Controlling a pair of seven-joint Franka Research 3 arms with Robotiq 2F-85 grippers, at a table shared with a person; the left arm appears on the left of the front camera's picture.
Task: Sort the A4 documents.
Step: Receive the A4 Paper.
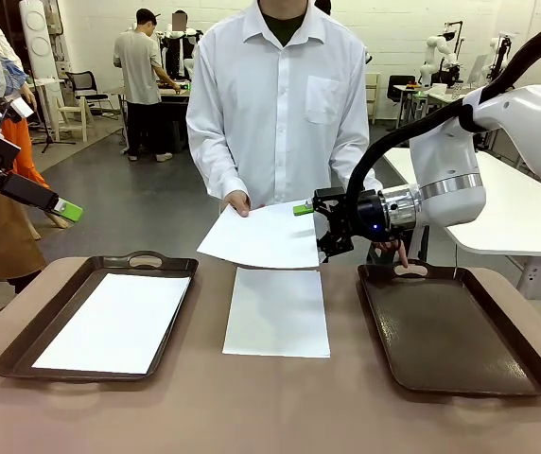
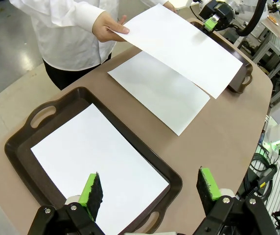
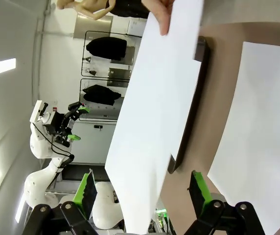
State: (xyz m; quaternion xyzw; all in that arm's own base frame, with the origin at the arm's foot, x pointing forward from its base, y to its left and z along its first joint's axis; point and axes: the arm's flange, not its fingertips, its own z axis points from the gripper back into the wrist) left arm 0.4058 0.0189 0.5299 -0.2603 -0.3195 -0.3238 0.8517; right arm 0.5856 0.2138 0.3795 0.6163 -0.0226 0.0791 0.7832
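Both jaws wide open, empty; my right ones at the edge of the A4 sheet (image 1: 263, 236) a person's hand (image 1: 238, 202) holds out. Second sheet (image 1: 114, 322) in left tray (image 1: 146, 257), third sheet (image 1: 277, 312) on counter (image 1: 270, 407).

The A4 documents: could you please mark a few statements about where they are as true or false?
1. The left tray holds one white sheet. True.
2. The right tray holds a sheet too. False: no sheet lies in it.
3. A middle sheet lies flat on the table between the trays. True.
4. The person's hand holds a raised sheet above the table. True.
5. The right tool is shut on the raised sheet. False: its jaws stand open, at that sheet's edge.
6. The left tool grips the white sheet. False: it is open, above the left tray.
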